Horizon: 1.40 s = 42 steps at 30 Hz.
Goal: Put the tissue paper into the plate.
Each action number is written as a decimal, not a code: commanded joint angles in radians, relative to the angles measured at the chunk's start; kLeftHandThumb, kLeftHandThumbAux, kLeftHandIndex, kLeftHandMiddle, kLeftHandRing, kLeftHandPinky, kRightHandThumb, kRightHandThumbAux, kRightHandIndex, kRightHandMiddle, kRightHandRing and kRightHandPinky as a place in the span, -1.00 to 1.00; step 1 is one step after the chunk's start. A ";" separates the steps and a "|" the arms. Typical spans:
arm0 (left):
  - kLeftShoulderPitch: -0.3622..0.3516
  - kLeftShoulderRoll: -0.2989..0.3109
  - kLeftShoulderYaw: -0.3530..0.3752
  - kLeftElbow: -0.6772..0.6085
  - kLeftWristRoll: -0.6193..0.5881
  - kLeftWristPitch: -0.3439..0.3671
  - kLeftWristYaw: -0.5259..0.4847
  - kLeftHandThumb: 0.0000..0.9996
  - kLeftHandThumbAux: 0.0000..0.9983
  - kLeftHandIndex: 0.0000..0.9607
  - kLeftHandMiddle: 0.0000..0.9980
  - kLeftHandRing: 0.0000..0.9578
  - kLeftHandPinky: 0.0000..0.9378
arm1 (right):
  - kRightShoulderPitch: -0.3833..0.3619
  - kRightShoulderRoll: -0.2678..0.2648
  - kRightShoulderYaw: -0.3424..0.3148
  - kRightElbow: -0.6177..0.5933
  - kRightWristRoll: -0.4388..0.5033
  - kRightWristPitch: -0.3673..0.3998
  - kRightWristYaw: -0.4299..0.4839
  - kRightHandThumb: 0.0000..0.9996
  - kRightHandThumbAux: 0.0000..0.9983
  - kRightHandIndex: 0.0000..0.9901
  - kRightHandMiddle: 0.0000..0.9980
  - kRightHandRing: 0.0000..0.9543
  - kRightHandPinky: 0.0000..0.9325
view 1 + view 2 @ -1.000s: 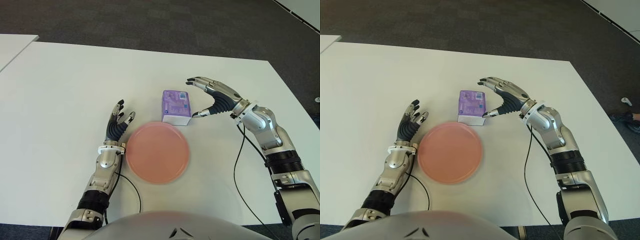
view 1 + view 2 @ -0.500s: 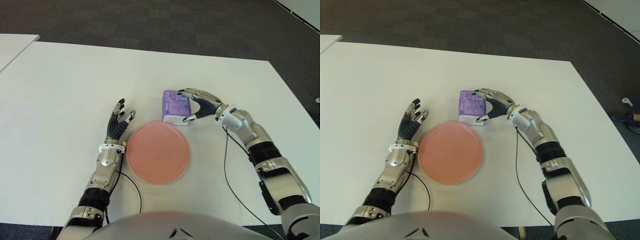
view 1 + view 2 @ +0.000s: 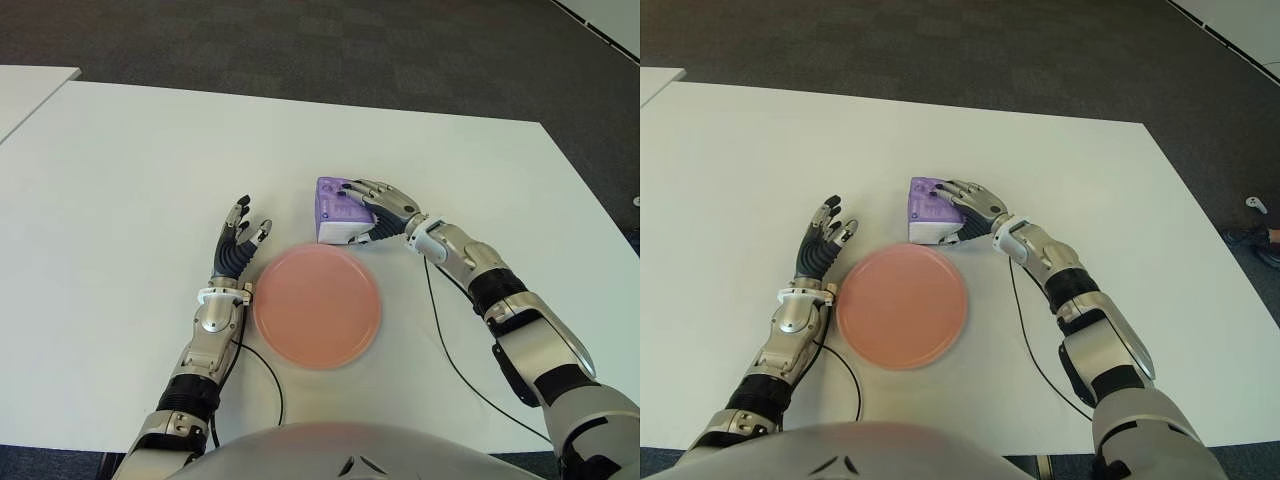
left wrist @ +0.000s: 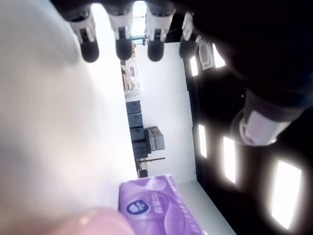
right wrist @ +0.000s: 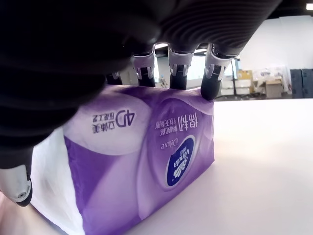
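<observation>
Half the tissue pack [image 3: 338, 212] hidden under right hand [image 3: 385, 208] | fingers still open around it, behind pink plate [image 3: 316, 306] on counter [image 3: 120, 190] | left hand [image 3: 235, 252] spread, left of plate

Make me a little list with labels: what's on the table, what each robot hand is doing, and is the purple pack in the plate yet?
table: white
tissue pack: purple, on the table just beyond the plate
plate: pink, nothing in it
right hand: over the tissue pack, fingers still open on its top
left hand: left of the plate, fingers spread, holding nothing
pack in plate: not yet
</observation>
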 commanded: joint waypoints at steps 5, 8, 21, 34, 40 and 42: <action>0.053 0.001 -0.005 0.005 0.009 0.064 -0.006 -0.95 0.04 -1.00 -1.00 -1.00 -0.97 | -0.011 0.019 0.034 0.048 -0.007 0.011 0.008 -0.74 0.03 -0.98 -0.91 -1.00 -1.00; 0.060 0.000 -0.006 -0.007 0.010 0.068 -0.006 -0.94 0.03 -1.00 -1.00 -1.00 -0.98 | -0.011 0.019 0.034 0.045 -0.002 0.010 0.012 -0.73 0.04 -0.99 -0.91 -1.00 -1.00; 0.076 -0.006 -0.005 -0.023 0.010 0.075 -0.005 -0.92 0.07 -1.00 -1.00 -1.00 -0.99 | -0.015 0.021 0.024 0.072 0.027 0.002 0.026 -0.74 0.03 -1.00 -0.88 -0.98 -1.00; 0.081 -0.007 -0.005 -0.033 0.009 0.078 -0.004 -0.94 0.07 -1.00 -1.00 -1.00 -0.96 | -0.005 0.006 0.024 0.065 0.051 -0.020 0.048 -0.75 0.02 -1.00 -0.88 -0.97 -1.00; 0.079 -0.007 -0.004 -0.030 0.011 0.083 -0.002 -0.94 0.04 -1.00 -1.00 -1.00 -0.99 | -0.002 -0.004 0.028 0.054 0.045 -0.022 0.052 -0.69 0.02 -0.99 -0.88 -0.96 -1.00; 0.078 -0.008 -0.002 -0.027 0.007 0.084 -0.004 -0.94 0.04 -1.00 -1.00 -1.00 -0.99 | 0.000 -0.007 0.030 0.047 0.041 -0.020 0.053 -0.68 0.02 -0.99 -0.88 -0.96 -1.00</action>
